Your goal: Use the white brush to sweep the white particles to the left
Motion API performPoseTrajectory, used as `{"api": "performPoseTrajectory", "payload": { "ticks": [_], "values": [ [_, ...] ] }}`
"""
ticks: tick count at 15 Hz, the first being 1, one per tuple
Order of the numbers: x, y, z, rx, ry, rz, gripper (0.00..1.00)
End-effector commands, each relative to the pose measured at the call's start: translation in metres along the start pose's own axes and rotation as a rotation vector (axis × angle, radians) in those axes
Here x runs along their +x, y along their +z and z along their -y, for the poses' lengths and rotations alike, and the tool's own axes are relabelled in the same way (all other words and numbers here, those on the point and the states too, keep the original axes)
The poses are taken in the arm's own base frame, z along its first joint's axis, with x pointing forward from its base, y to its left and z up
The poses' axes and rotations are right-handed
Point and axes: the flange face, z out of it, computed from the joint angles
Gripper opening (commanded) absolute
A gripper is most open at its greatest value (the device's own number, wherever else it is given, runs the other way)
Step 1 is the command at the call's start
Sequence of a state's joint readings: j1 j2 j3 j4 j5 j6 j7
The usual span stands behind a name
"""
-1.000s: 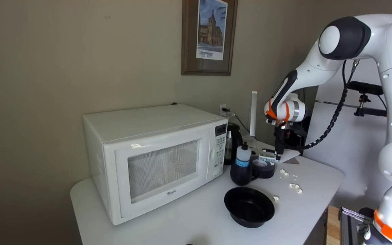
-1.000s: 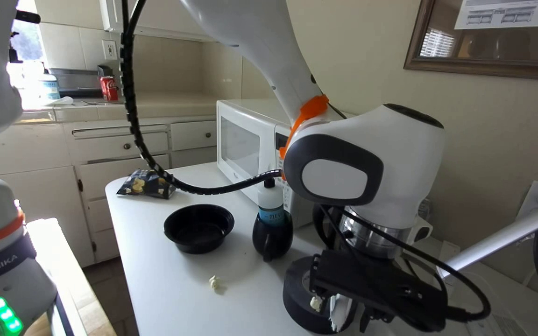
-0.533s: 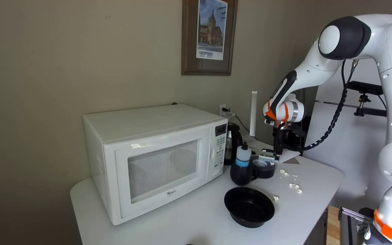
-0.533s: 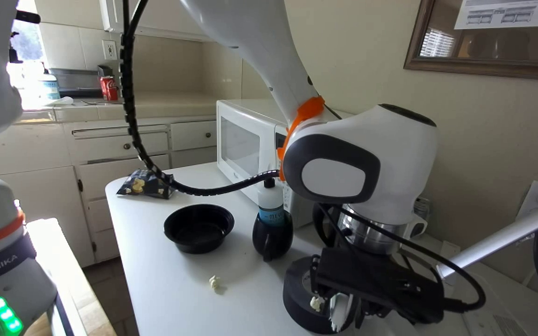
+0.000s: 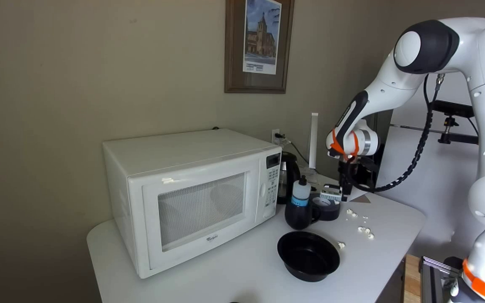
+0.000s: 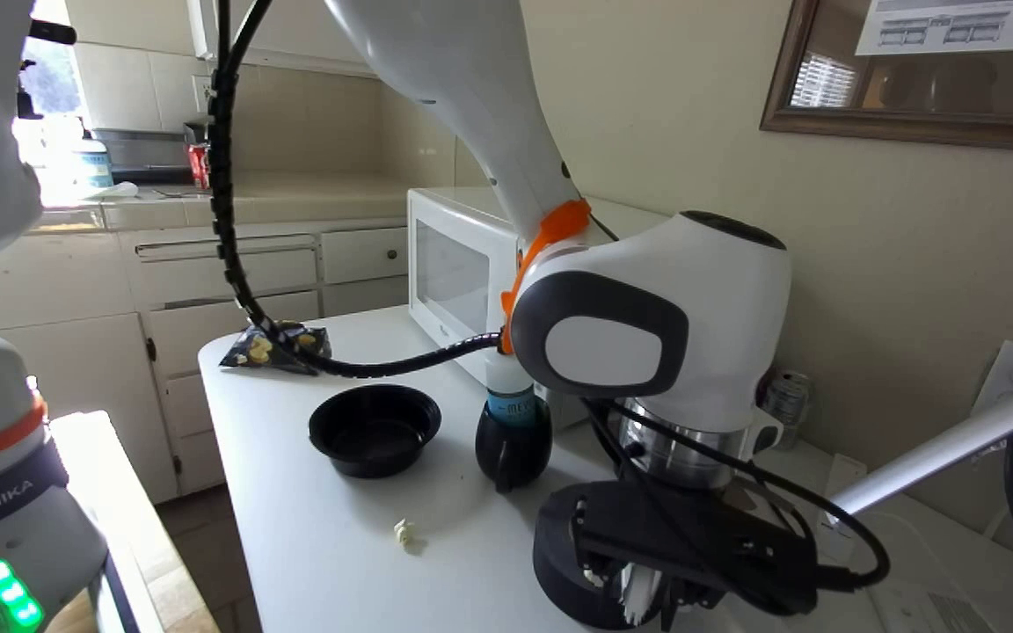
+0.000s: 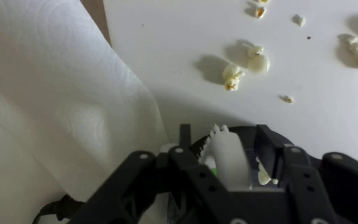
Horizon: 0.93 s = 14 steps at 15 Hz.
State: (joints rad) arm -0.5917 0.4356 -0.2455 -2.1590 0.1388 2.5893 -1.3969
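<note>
Reaching in from the upper right of an exterior view, the robot arm bends its smooth white shell so that the wrist points down, presumably to come at its target from above. The white table looks hard and slick, which should make sweeping easy. At centre left there sits the boxy microwave, its door window finely dotted. In the wrist view a paper sheet, embossed with soft swirls, covers the left side. The black bowl, round and flared, stands low and right of centre in an exterior view — perhaps set there to catch the sweepings. At the bottom of the wrist view the gripper has its jaws part-way apart. Below it what looks like a tape roll, a squat dark ring, seems to serve as a prop. The white brush appears to rest on that roll, raised where jaws can straddle its narrow width; it lies between them with slim gaps showing on both sides, so I judge it not yet gripped. Its curved back is smooth, its bristles pale and ragged. Smallest are the white particles — knobbly popcorn strewn across the upper right of the wrist view.
</note>
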Motion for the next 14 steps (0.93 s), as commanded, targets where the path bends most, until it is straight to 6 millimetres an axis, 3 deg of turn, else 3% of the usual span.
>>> {"api": "performPoseTrajectory", "payload": {
  "ticks": [1, 4, 8, 14],
  "values": [
    [0.001, -0.001, 0.011, -0.004, -0.017, 0.002, 0.55],
    [0.004, -0.008, 0.013, -0.014, -0.02, -0.009, 0.5],
    [0.007, -0.017, 0.013, -0.03, -0.022, -0.018, 0.52],
    [0.007, -0.019, 0.012, -0.042, -0.012, -0.016, 0.47]
  ]
}}
